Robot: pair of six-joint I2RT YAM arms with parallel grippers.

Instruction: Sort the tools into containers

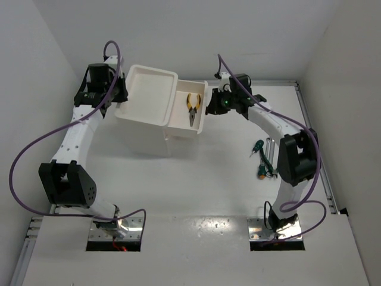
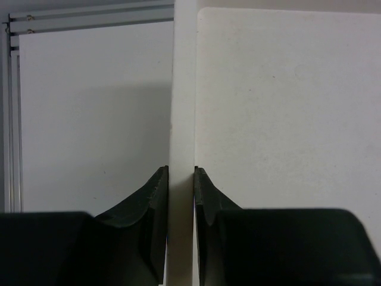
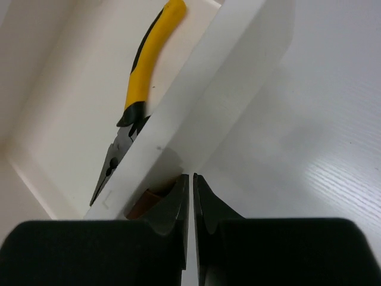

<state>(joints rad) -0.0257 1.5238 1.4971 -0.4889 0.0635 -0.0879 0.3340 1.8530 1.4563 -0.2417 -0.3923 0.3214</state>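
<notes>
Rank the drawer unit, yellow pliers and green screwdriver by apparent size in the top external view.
1. drawer unit, far the largest
2. yellow pliers
3. green screwdriver
The pliers lie higher, nearer the camera, so their lead over the screwdriver may be somewhat overstated.

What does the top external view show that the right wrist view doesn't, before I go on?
Only top external: both arms, the left gripper clamped on the left edge of the drawer unit, a green-handled screwdriver and silver wrenches on the table. Only right wrist: a brown handle just left of the right gripper and its closed jaws. Both: the yellow-handled pliers lying in the open drawer.
</notes>
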